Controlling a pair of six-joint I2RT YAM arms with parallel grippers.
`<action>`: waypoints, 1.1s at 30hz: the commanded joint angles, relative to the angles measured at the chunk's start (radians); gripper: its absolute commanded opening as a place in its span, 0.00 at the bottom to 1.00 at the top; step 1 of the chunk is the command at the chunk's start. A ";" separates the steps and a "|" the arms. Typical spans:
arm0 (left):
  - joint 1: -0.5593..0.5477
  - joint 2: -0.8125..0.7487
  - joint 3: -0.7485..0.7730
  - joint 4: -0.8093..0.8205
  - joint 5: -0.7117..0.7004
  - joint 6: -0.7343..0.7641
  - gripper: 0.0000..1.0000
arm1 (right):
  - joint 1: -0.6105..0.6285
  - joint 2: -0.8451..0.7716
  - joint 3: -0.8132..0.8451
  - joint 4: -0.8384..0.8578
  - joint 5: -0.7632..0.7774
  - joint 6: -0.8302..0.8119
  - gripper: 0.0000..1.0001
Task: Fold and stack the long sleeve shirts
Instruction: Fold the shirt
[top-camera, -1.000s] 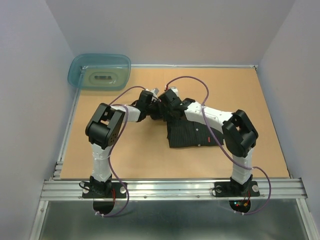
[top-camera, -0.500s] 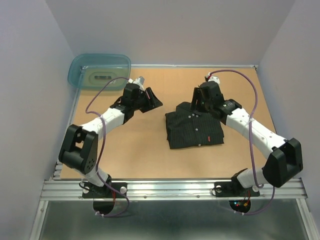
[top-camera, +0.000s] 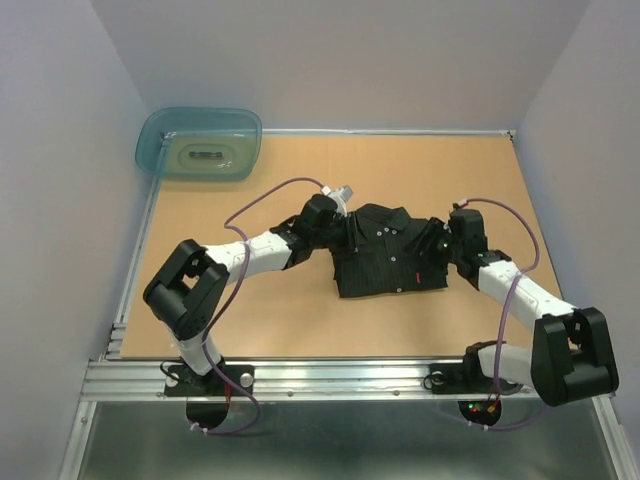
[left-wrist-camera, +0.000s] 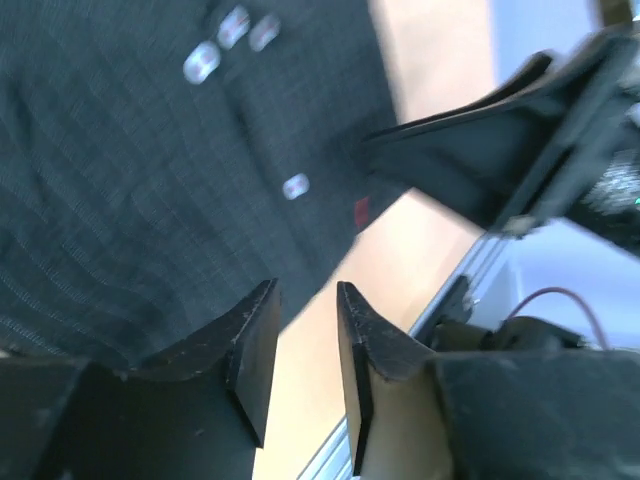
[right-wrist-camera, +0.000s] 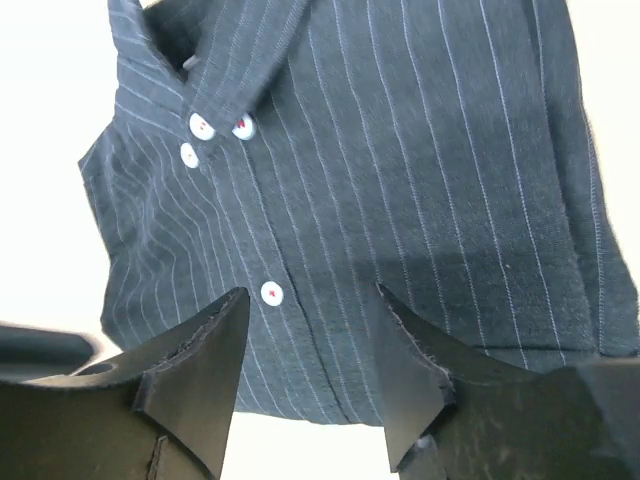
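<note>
The black pinstriped long sleeve shirt lies folded on the tan table, collar at the far side, small red tag on its chest. My left gripper is at the shirt's left edge by the collar, its jaws a little apart with nothing between them; the shirt fills that view's upper left. My right gripper is at the shirt's right edge, open and empty, just above the buttoned front.
A translucent teal tub stands at the table's far left corner. Bare tan tabletop surrounds the shirt. The right gripper's fingers show in the left wrist view. Grey walls enclose the table.
Both arms were together over the shirt's far left, then spread wide apart and raised; now both have moved to the shirt's left and right edges. The shirt lies folded as before.
</note>
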 joint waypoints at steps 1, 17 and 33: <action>0.009 0.033 -0.107 0.083 0.024 -0.051 0.39 | -0.094 -0.024 -0.120 0.239 -0.203 0.100 0.56; 0.071 -0.183 -0.367 0.040 -0.025 -0.031 0.31 | -0.175 -0.056 -0.074 0.188 -0.270 -0.050 0.56; 0.100 0.108 0.159 -0.149 -0.089 0.139 0.34 | -0.061 0.375 0.495 0.155 -0.168 -0.265 0.61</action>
